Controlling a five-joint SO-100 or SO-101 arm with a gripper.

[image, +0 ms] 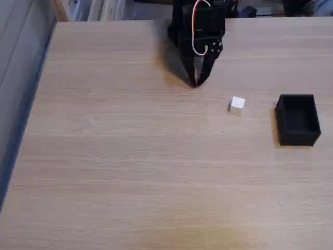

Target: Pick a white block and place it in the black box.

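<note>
Slightly skewed white block [237,104], upright.

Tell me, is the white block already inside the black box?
No, the white block lies on the bare table, apart from the black box and to its left.

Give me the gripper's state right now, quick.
Gripper: shut, fingertips together, holding nothing; the white block sits apart on the table.
</note>
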